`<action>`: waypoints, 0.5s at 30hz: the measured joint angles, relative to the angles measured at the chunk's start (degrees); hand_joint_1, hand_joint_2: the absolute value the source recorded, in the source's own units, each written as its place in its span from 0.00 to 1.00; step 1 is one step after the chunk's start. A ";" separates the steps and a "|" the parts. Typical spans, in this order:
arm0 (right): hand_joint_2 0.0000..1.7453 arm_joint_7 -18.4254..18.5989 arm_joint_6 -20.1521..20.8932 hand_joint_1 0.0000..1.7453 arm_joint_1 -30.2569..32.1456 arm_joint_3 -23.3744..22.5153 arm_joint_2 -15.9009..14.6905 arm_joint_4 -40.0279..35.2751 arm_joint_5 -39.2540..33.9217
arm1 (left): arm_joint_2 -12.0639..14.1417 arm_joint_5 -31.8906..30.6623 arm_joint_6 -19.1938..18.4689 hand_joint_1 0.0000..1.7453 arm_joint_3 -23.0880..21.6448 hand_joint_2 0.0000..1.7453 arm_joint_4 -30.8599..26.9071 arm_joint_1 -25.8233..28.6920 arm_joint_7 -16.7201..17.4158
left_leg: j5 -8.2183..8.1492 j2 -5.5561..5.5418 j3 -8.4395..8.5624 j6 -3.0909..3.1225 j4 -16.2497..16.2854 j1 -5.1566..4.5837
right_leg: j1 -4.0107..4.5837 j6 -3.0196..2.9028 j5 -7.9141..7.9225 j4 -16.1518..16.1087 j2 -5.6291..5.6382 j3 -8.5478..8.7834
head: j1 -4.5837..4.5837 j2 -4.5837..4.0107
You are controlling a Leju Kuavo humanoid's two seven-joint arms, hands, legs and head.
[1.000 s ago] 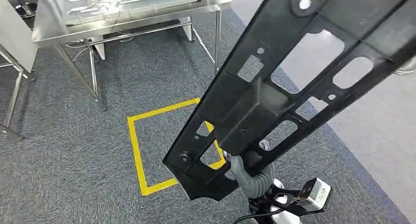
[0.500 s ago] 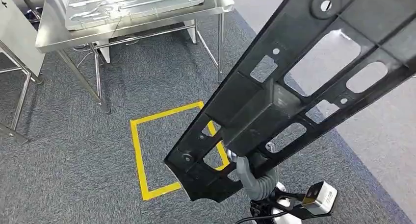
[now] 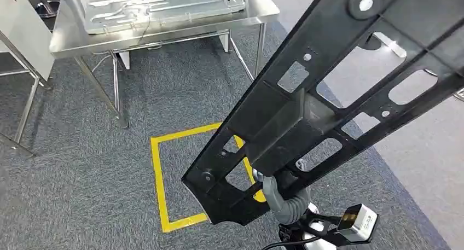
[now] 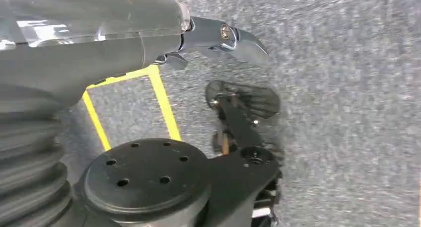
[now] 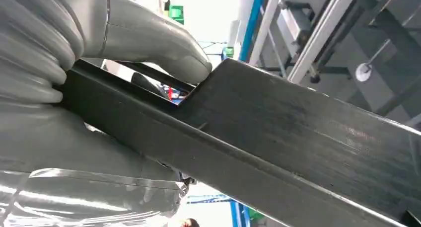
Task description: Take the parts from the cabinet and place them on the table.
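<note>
A long black plastic part [image 3: 306, 118] with several cut-outs runs slantwise across the head view, from low centre up to the right corner. My right hand [image 5: 124, 33] grips it, its thick grey thumb pressed on the part's edge [image 5: 278, 132]. In the head view the hand sits under the part, where its grey ribbed wrist cover [image 3: 284, 203] shows. My left hand [image 4: 99, 33] hangs over the carpet and holds nothing, one shiny fingertip [image 4: 243, 40] stretched out. The steel table [image 3: 164, 35] stands ahead at the upper left.
A silver pressed metal panel [image 3: 164, 6] lies on the table. A yellow tape square [image 3: 158, 184] marks the grey carpet in front of it. Another steel frame [image 3: 22, 53] stands at the far left. Lighter floor [image 3: 427, 151] borders the carpet on the right.
The whole scene has shifted: the table and yellow square now sit further right and lower, so the camera has moved. My right hand keeps hold of the black part.
</note>
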 joint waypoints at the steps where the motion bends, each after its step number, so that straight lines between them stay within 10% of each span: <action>1: 1.00 0.02 0.00 1.00 0.01 -0.02 0.00 0.07 -0.15 | -0.13 -0.02 0.09 0.00 -0.04 1.00 0.07 0.19 -0.04 | -0.63 -0.07 -0.12 -0.07 -0.08 0.08 | 0.31 -0.52 5.30 -3.46 0.37 0.44 | 0.00 0.00; 7: 1.00 0.00 0.07 1.00 0.04 -0.22 0.07 0.11 -0.35 | -0.07 -0.04 0.09 0.00 -0.42 1.00 0.11 -0.19 -0.28 | -0.73 0.38 -0.05 -1.97 3.72 0.02 | 0.14 -1.61 3.35 -5.17 0.65 2.90 | 0.15 0.00; 10: 1.00 0.02 0.07 1.00 -0.09 -0.22 0.17 0.13 -0.35 | -0.11 -0.04 0.00 0.00 -0.46 1.00 0.11 -0.56 -0.37 | -4.96 0.69 -7.80 -3.16 15.12 0.72 | -0.05 -1.86 2.12 -5.40 0.35 4.43 | 0.11 0.00; 12: 1.00 0.02 0.04 1.00 -0.09 -0.22 0.17 0.15 -0.63 | -0.11 -0.04 -0.04 0.00 -0.48 1.00 0.13 -0.37 -0.39 | -6.76 0.89 -10.83 -3.57 17.19 1.13 | -0.14 -1.82 1.16 -5.40 0.42 5.54 | 0.11 0.00; 15: 1.00 0.02 0.11 1.00 -0.10 -0.22 0.17 0.15 -1.66 | -0.02 0.00 -0.35 0.00 -0.50 1.00 0.13 -0.09 -0.57 | 1.55 1.12 -8.75 -3.38 6.97 1.21 | -0.31 -1.29 -0.39 -5.40 0.52 7.79 | 0.11 0.00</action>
